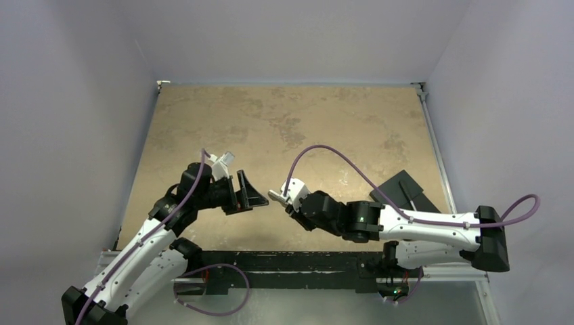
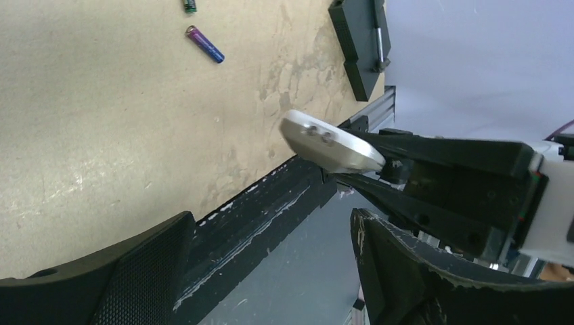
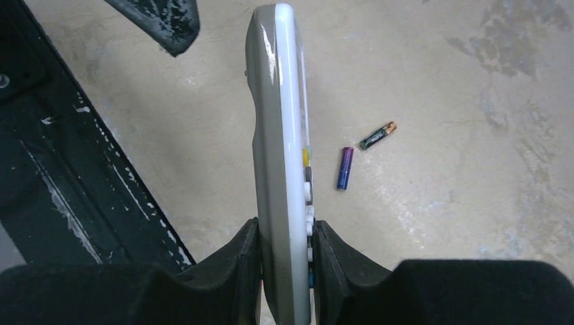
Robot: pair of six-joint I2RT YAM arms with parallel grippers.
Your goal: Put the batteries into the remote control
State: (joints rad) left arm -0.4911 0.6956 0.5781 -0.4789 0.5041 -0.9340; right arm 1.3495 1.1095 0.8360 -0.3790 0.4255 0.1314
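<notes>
Right pincer (image 3: 284, 237) grips the remote control (image 3: 281, 128) on edge, raised off the table (image 3: 460, 68).
Left pincer (image 2: 271, 271) stands wide, holding nothing. On the table at 3 o'clock of the remote lie the purple battery (image 3: 345, 168) and, just beside it, the dark battery (image 3: 377, 135).

Soft, even light casts only faint shadows, with glare streaking the edge of the remote control (image 3: 279, 145).

No text, brand, number or sign can be read in any view. Any print on the purple battery (image 3: 345, 168) and the dark battery (image 3: 377, 135), lying on the counter (image 3: 440, 81), is too small to be made out. The buttons of the remote control (image 3: 281, 135) are seen edge-on only.
</notes>
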